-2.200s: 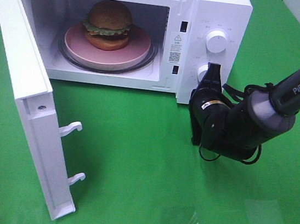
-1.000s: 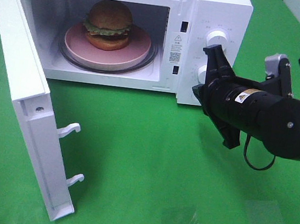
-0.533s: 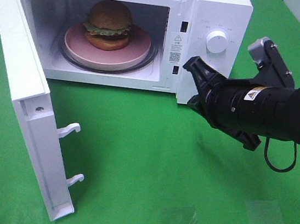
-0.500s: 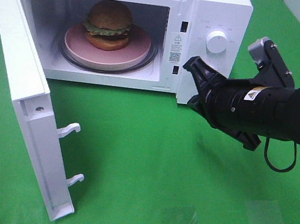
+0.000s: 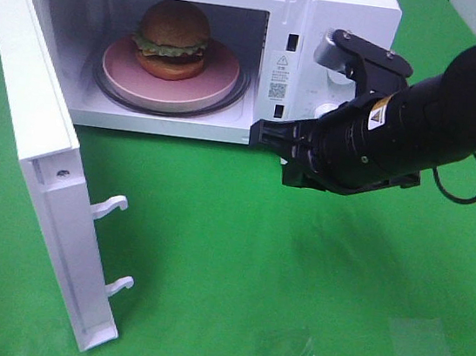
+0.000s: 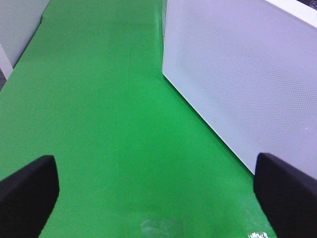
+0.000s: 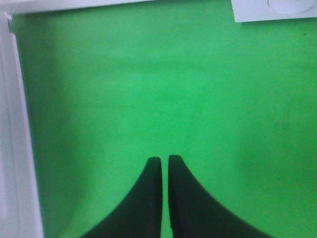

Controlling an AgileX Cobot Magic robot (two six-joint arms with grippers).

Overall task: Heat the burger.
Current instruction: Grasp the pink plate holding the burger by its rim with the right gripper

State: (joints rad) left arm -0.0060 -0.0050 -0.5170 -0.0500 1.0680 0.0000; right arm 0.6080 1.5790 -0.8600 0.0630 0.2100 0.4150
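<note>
Burger sits on its pink plate inside the microwave, upper left of the frame, door hanging open; right gripper, pinched shut and empty, hovers mid-frame, left gripper gaping empty, so shutting the door looks next: reach round and push its outer face.

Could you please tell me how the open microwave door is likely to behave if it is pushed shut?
The door looks like a stiff, flat panel hinged to the microwave, so it should swing rather than bend. Its two hooks probably need a firm last push to latch. Its smooth face may be slippery to push.
</note>
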